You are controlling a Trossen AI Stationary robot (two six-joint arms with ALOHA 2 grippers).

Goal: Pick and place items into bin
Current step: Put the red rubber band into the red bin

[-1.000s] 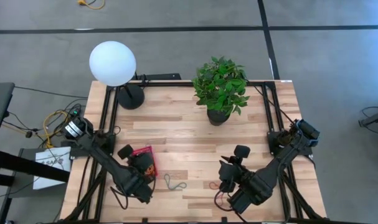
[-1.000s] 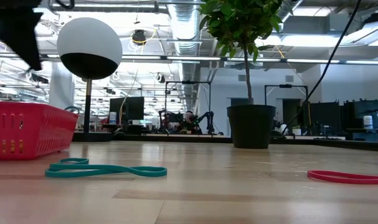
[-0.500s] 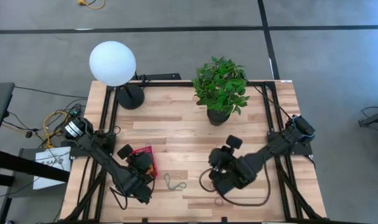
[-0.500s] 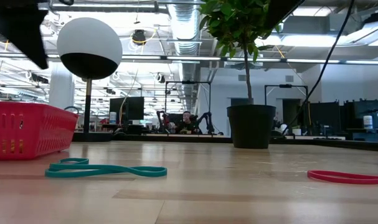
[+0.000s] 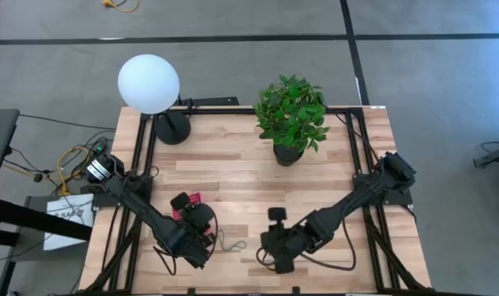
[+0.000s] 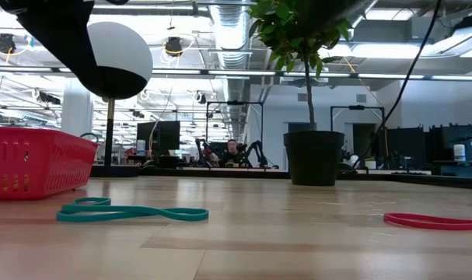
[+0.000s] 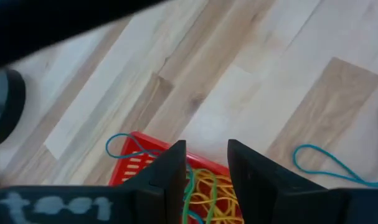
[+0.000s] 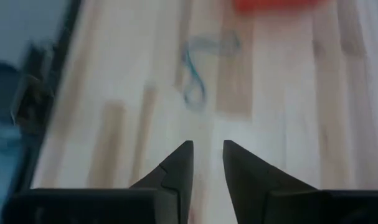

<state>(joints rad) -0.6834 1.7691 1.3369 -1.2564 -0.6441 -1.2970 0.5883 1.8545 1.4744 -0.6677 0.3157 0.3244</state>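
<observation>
The wooden table (image 5: 233, 177) fills the middle of the high view, with a white globe lamp (image 5: 149, 83) at upper left and a potted plant (image 5: 292, 115) at upper centre. From above, the red mesh bin (image 5: 190, 200) is almost wholly covered by the left arm; the low view shows its side wall at the left edge, and the left wrist view alone shows the yellow, orange and green loops (image 7: 207, 185) piled inside, with a blue loop (image 7: 127, 144) draped over its rim.

The left arm reaches from the left edge toward lower centre, its left gripper (image 7: 204, 171) above the bin, fingers (image 7: 167, 171) a little apart and holding nothing. The right arm stretches from the right edge toward bottom centre, ending at the right gripper (image 5: 279, 251), whose fingers (image 8: 178, 167) stand slightly apart and empty over bare wood.

A teal figure-eight loop (image 5: 230, 242) lies on the table between the two grippers, just right of the bin. Only the low view shows a red loop (image 6: 432, 221) lying flat at lower right.
</observation>
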